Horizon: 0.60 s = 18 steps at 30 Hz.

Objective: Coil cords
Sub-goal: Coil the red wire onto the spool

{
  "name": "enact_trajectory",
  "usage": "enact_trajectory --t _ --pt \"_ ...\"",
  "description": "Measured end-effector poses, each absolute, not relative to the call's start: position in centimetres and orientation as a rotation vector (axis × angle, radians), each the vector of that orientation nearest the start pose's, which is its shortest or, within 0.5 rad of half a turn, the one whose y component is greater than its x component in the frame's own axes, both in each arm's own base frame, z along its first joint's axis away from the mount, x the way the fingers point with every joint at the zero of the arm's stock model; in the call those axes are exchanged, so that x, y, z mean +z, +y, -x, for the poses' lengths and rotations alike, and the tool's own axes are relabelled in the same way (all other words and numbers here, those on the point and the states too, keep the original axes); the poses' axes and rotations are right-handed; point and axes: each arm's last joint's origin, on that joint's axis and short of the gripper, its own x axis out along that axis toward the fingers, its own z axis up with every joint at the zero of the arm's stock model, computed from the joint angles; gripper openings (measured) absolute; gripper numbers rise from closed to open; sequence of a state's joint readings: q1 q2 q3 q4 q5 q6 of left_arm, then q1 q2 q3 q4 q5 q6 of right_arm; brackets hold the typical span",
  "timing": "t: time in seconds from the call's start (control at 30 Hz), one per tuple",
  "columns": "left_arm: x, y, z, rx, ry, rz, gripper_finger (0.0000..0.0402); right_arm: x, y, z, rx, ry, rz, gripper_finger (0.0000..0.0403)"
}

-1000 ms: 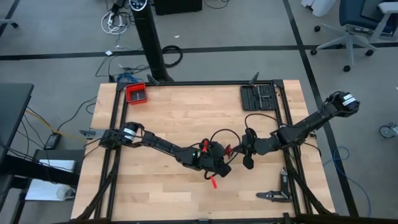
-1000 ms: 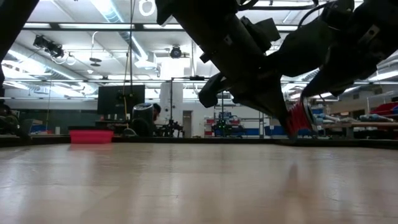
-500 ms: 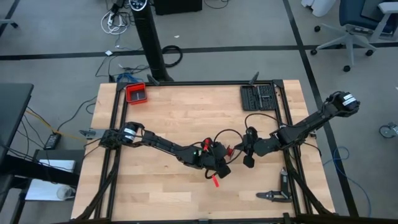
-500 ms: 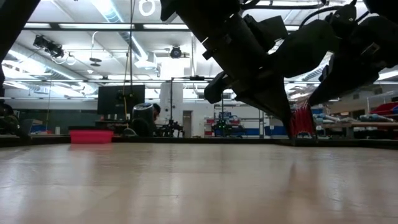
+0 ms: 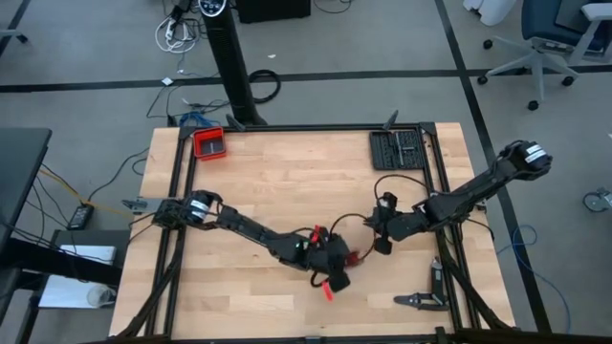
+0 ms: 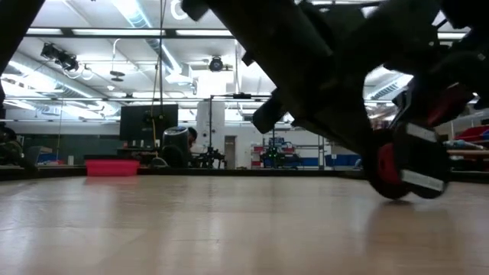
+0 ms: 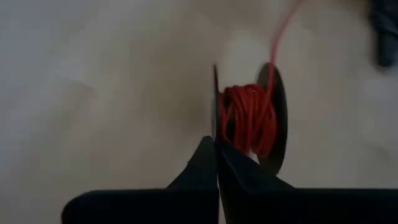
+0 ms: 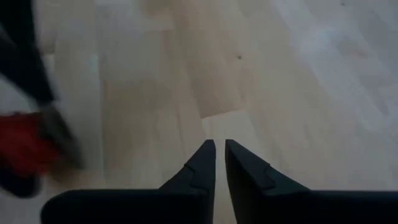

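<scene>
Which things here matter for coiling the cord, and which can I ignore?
For the job:
- red cord, wound on a black spool
- left gripper, shut at the spool
- right gripper, slightly parted, empty

Lying about:
- red tray
- black tool case
- clamp

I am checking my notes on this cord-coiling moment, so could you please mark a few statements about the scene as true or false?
1. The left gripper is shut on the rim of a spool wound with red cord. True.
2. The right gripper holds the red cord. False: a narrow gap shows between its fingers, with nothing in it.
3. The red tray sits near the table's far left corner. True.
4. The black tool case lies between the two grippers. False: it rests at the far right edge of the table, away from both.
5. A strand of red cord runs off the spool. True.
</scene>
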<state>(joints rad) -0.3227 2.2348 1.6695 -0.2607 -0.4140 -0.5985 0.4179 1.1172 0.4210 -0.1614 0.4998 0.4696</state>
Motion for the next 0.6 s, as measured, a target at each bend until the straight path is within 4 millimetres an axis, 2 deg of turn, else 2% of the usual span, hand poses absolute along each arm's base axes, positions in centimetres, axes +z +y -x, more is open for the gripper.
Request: enact_trajectory --t 0.13,0.4,0.6 --pt "16.2 -14.5 -46.4 0.301 0.705 0.274 0.0000 15.6 6.7 -18.3 -0.233 0.736 -0.073 0.0051" --pt "16.0 -14.5 -46.0 0.343 0.737 0.271 0.0000 15.3 7.5 -17.8 -0.170 0.791 -0.092 0.0052" --pt "15.8 -14.6 -45.5 0.373 0.776 0.271 0.0000 16.1 8.9 -17.1 -0.075 0.743 -0.079 0.0052"
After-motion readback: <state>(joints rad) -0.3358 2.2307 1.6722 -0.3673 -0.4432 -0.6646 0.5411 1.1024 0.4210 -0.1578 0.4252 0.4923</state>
